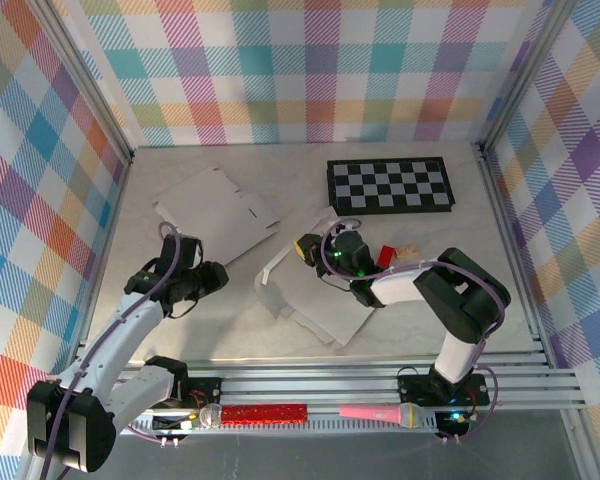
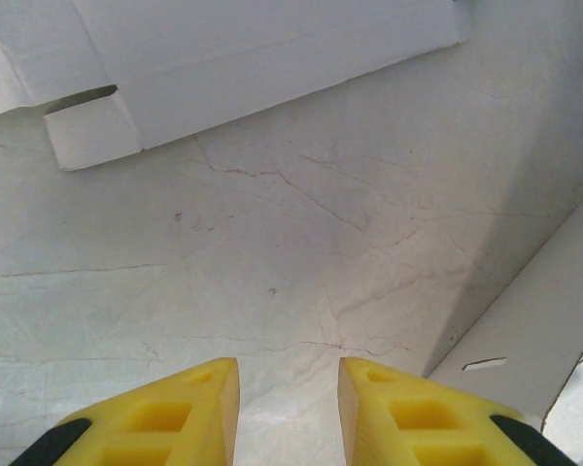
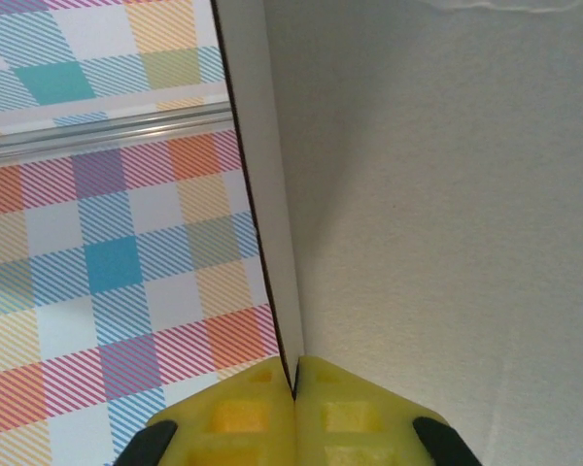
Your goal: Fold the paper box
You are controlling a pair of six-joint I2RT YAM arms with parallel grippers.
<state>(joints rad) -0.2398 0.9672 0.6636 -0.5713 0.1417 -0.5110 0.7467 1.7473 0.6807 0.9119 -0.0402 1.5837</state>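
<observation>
Cardboard this light creases easily, so my right jaws pinch the paper box by its flap edge; left jaws parted, empty.

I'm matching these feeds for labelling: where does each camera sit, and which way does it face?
Top external: above and behind the arms, looking down on the table; both arms, left gripper and right gripper show.
Left wrist: on the left arm, facing down at table beside the flat sheet; its parted fingers show.
Right wrist: on the right arm, looking along the paper box toward the plaid wall; its fingers pinch a flap.
Shared: top and right wrist both show the pinched paper box.
</observation>
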